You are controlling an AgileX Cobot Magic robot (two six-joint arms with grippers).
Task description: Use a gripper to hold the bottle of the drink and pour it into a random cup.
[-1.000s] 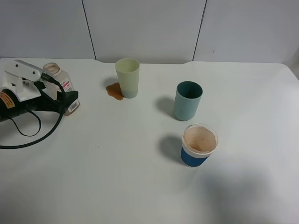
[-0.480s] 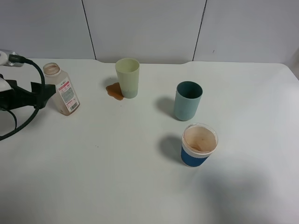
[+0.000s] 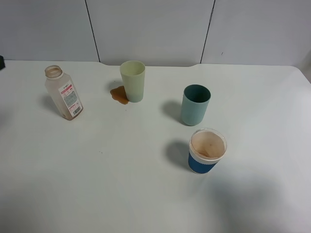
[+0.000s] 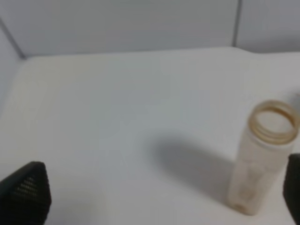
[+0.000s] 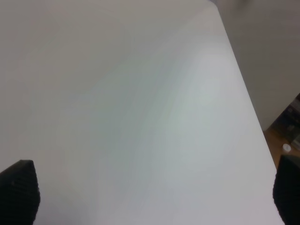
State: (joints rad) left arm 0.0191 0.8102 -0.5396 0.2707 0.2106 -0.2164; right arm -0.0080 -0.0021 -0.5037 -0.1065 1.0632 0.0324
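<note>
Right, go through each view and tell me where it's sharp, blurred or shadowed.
Exterior high view: sharp and evenly lit; the bottle, pale yellow-green cup, teal cup and blue-sleeved cup all cast soft shadows to their left. Left wrist view: soft throughout, the bottle hazy with a diffuse shadow. Right wrist view: bare table, its edge and the gripper fingers fairly sharp.

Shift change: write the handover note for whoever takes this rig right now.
Left gripper: open, empty, pulled back off the table's left side.
Right gripper: open, empty, over bare table.
Bottle: upright at far left, uncapped, looks about empty.
Yellow-green cup: upright at back, brown spill on the table beside its base.
Teal cup and blue-sleeved cup: upright, right of centre.
Done: apparently the pour, bottle set down.
Left: perhaps wiping the spill.
</note>
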